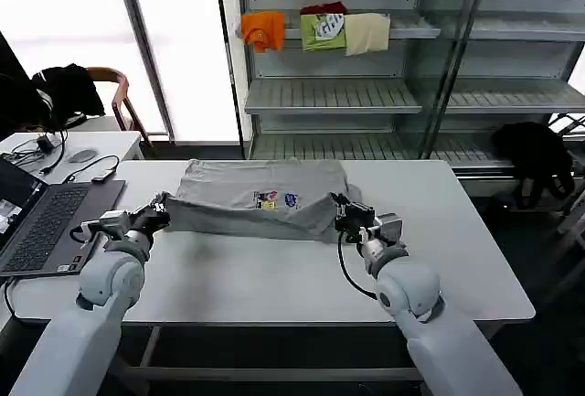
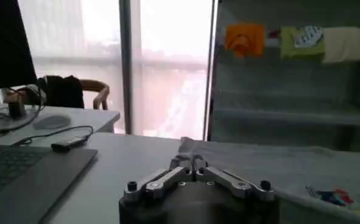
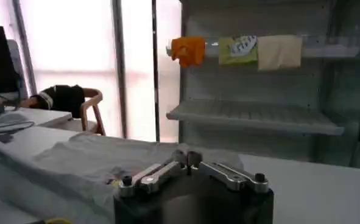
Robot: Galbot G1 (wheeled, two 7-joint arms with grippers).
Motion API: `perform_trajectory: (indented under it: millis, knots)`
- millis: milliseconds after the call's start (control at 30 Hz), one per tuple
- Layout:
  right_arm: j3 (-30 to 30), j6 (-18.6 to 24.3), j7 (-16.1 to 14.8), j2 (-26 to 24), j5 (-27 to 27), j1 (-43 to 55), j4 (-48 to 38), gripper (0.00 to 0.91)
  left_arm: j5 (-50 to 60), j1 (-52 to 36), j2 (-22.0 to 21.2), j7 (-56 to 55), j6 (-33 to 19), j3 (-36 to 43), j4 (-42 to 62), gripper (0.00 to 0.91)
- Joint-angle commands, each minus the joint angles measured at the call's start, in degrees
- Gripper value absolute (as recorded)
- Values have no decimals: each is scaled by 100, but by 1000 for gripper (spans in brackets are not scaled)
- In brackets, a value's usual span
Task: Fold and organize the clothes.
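Grey shirt [image 1: 260, 197] w/ small colour print, part-folded on table [image 1: 274, 277], stretched btwn left tool [image 1: 161, 208] & right tool [image 1: 338, 210], each pinched shut on an edge.

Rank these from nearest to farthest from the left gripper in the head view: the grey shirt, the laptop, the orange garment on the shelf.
1. Grey shirt, its edge pinched in the left gripper.
2. Laptop, on the table's left edge, beside that arm.
3. Orange garment, up on the shelf behind the table.

Soft matt grey cloth shirt [image 1: 260, 197]; smooth matt white counter [image 1: 274, 277]; brushed metal fingers [image 2: 167, 181] on the left claw [image 2: 192, 163].
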Motion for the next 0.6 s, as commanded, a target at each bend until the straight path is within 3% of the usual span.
perform_trajectory:
  millis: [33,600]
  knots:
    - [-148,186,-156,53,-123,465,-801,0,109,-450,-85,-73,4,182,466,10]
    - [-242,598,-260,343,-573,798,-1650,0,382,-683,-219,58,-1,356,938,20]
